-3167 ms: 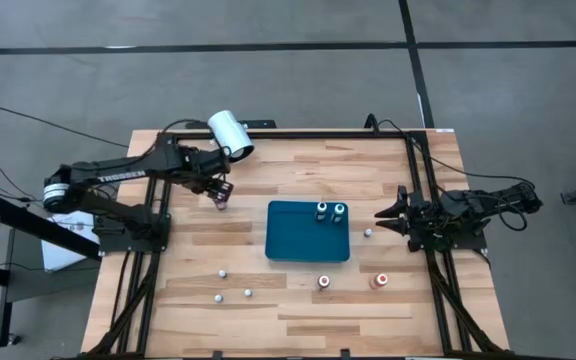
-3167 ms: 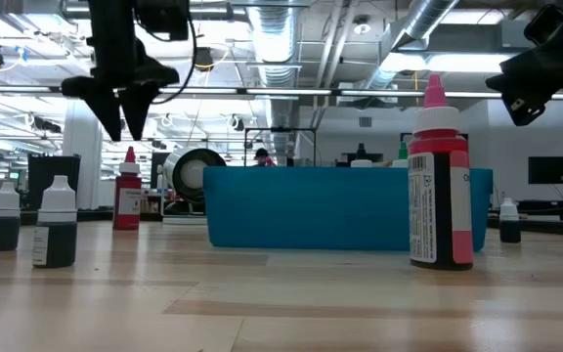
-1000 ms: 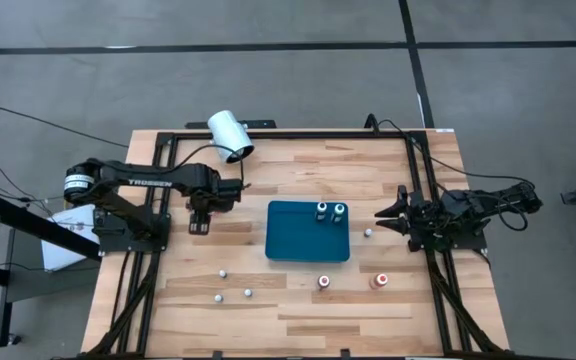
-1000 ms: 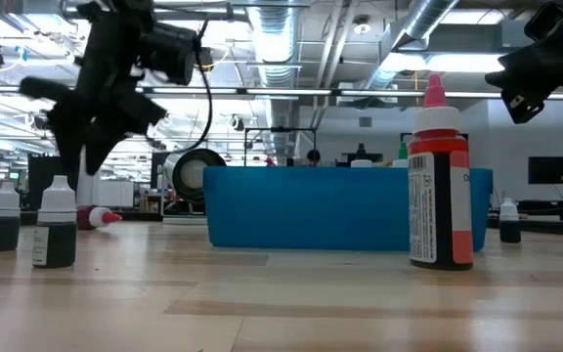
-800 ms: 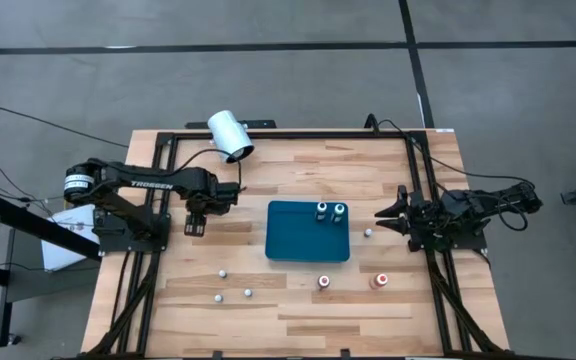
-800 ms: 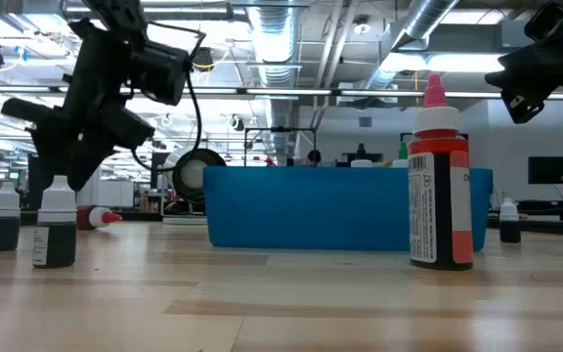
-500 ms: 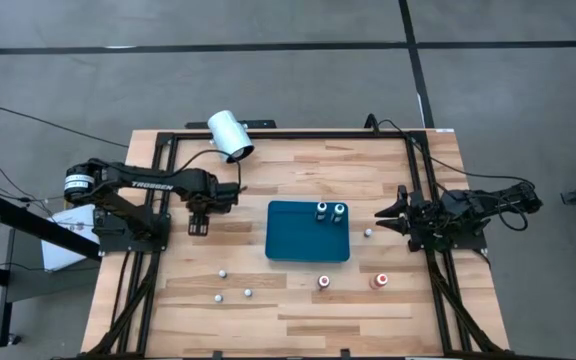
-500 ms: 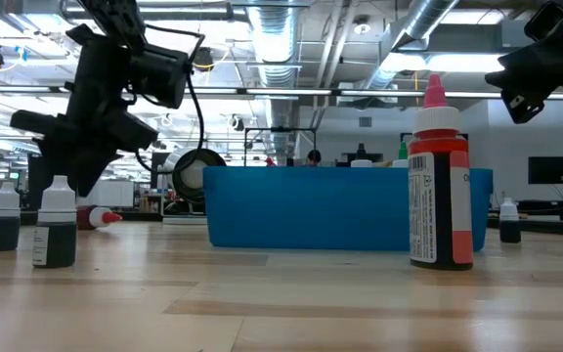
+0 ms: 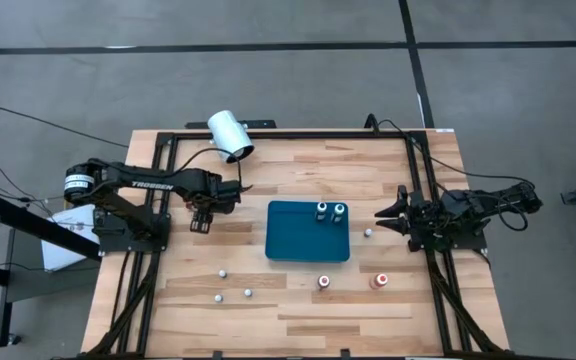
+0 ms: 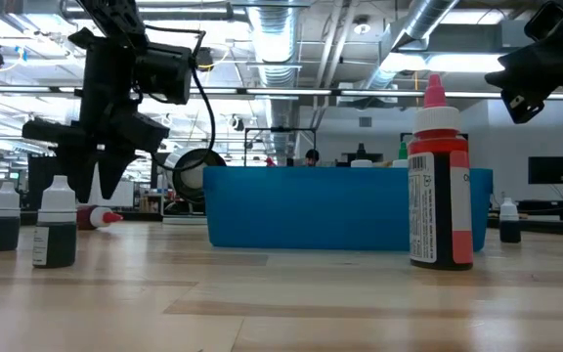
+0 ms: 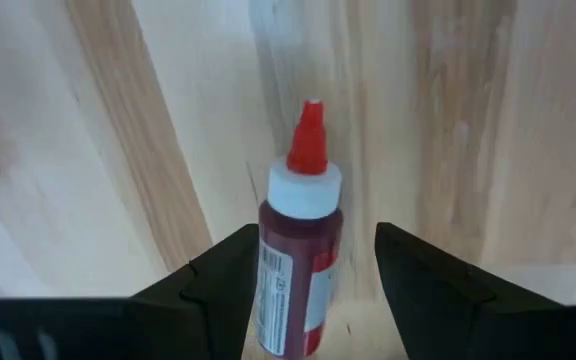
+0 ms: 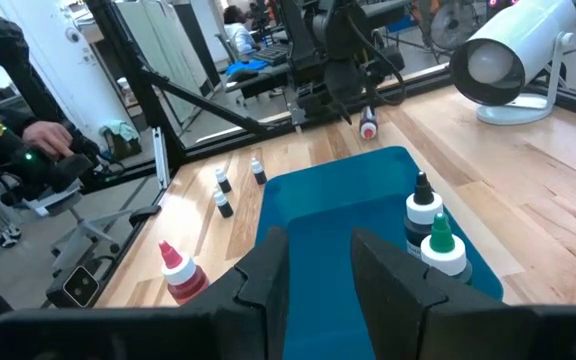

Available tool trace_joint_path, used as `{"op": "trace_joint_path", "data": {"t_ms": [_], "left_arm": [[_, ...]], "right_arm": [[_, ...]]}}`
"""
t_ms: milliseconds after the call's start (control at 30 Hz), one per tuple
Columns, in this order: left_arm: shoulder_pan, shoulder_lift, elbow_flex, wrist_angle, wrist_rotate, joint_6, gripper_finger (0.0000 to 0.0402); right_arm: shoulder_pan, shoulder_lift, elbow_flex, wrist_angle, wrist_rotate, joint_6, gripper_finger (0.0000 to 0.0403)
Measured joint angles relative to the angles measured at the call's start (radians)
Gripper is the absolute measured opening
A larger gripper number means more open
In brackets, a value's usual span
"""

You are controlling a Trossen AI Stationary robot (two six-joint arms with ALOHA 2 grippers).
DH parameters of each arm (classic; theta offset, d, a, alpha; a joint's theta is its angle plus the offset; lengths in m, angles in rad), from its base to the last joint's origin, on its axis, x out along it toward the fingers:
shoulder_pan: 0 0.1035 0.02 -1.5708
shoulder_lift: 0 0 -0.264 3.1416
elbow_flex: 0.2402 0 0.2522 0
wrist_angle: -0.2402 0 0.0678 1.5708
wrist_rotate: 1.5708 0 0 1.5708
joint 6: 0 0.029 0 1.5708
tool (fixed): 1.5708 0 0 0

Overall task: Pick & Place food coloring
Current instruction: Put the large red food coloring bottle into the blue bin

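A red food coloring bottle [image 11: 300, 262] with a white collar and red tip lies on its side on the wood table [image 9: 298, 170], left of the blue tray [image 9: 306, 245]; the low view shows it lying flat [image 10: 97, 217]. My left gripper [image 11: 318, 235] hangs open just above it [image 10: 96, 191], pointing down, one finger on each side of the bottle's body, which lies lengthwise between them. My right gripper [image 9: 380, 213] waits at the table's right side, fingers a little apart [image 12: 320, 250]. Two bottles [image 9: 330, 211] stand in the tray's far right corner.
Loose bottles stand near the table's front: three small ones [image 9: 230, 288] at left, two red ones [image 9: 324, 282] [image 9: 379, 281] right of them, one [image 9: 368, 233] beside the tray. A large white cylinder [image 9: 230, 135] sits at the far left. A person's hand [image 12: 43, 135] shows beyond the table.
The red bottle stood upright about three seconds ago and has lain on its side for the last second. My left gripper swung a little toward the table's left, then back right, and tipped from a slant to pointing straight down over the bottle.
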Motion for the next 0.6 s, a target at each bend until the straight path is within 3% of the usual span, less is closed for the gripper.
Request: {"op": "trace_joint_path", "data": {"t_ms": [600], "left_arm": [[0.045, 0.0, -0.007, 0.077, 0.078, 0.059, 0.0195]], "right_arm": [[0.0, 0.0, 0.0, 0.0, 0.0, 0.0, 0.0098]]}}
